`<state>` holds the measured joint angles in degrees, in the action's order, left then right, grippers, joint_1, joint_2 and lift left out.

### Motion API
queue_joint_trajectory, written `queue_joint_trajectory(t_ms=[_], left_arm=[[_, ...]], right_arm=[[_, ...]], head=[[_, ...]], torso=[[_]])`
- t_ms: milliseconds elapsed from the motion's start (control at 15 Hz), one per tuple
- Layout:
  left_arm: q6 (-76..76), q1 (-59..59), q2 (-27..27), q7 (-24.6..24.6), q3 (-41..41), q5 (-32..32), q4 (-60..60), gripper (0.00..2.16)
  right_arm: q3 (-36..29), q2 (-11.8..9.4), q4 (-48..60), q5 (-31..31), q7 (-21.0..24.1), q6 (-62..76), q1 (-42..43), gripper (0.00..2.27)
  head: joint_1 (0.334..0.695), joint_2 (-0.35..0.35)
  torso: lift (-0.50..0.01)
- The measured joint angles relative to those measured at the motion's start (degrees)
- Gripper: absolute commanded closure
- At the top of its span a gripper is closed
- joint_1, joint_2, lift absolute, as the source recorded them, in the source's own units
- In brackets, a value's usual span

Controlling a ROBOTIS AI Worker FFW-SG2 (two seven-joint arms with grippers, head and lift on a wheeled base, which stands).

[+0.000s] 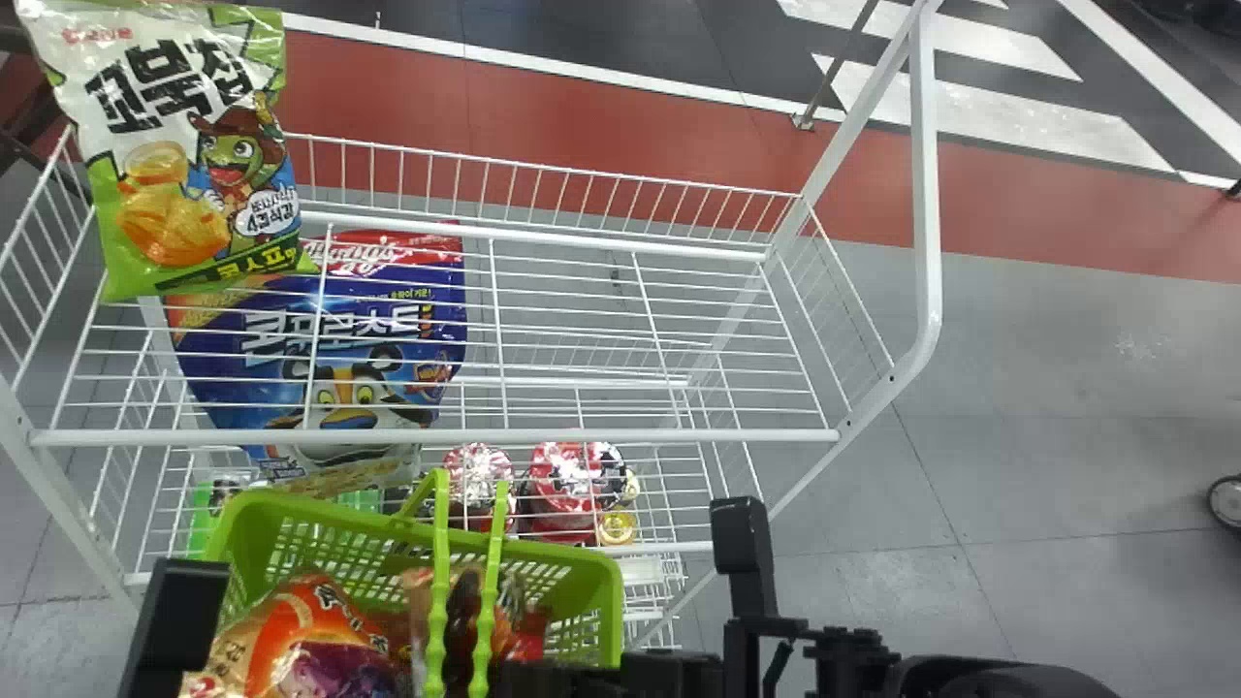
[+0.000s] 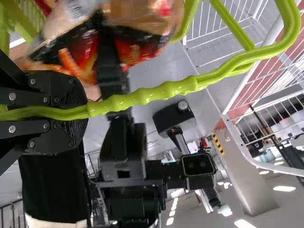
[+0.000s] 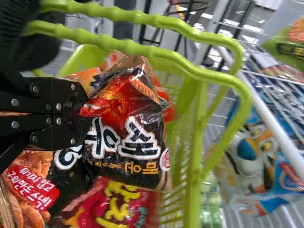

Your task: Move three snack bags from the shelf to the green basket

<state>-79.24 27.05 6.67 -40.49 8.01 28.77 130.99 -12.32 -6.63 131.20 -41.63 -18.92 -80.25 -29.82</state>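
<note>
The right gripper [image 1: 669, 674] is low over the green basket [image 1: 606, 611]. In the right wrist view the right gripper [image 3: 85, 114] is shut on the edge of a black-and-red snack bag [image 3: 135, 102], held above other bags within the basket's rim. A dark part of the left gripper's wrist [image 1: 184, 606] stands at the basket's left. The left gripper [image 2: 78, 111] is shut on the basket's green handle [image 2: 166, 90]. An orange-and-purple bag [image 1: 315, 645] lies in the basket. A white-and-green snack bag [image 1: 194, 155] lies at the upper shelf's left end.
The white wire shelf [image 1: 436, 436] stands behind the basket, its top rail close to it. A large blue bag [image 1: 330, 349] and red-topped containers [image 1: 572, 485] sit on lower levels. A slanted white post [image 1: 926, 194] rises at the shelf's right.
</note>
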Motion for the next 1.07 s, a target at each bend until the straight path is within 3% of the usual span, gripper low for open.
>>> queue_joint_trajectory(t_ms=[200,400,733,867,1067], left_arm=[[0.00,0.06,0.01,0.02,0.40,0.00,0.26,2.06],[0.00,0.18,0.01,0.69,0.91,-0.08,0.63,2.06],[0.00,0.08,0.01,1.30,0.66,-0.20,0.55,2.06],[0.17,-0.01,0.01,1.34,0.46,-0.22,0.40,2.06],[1.56,-0.20,0.00,1.55,0.11,-0.32,-0.48,2.06]], right_arm=[[-0.46,0.02,-1.13,4.06,0.98,4.36,0.93,0.10],[-1.10,-0.13,-0.69,6.48,1.70,-3.46,2.99,0.05],[-1.20,-0.14,14.66,13.89,3.07,-5.56,-2.18,0.05],[-1.30,-0.14,18.75,16.72,2.74,5.82,-5.34,0.06],[-0.35,-0.04,18.34,20.58,1.12,39.41,-10.39,0.06]], head=[[0.695,-0.350],[0.695,-0.350],[0.695,-0.350],[0.695,-0.350],[0.695,-0.350]], torso=[[-0.049],[-0.049],[-0.049],[-0.049],[-0.049]])
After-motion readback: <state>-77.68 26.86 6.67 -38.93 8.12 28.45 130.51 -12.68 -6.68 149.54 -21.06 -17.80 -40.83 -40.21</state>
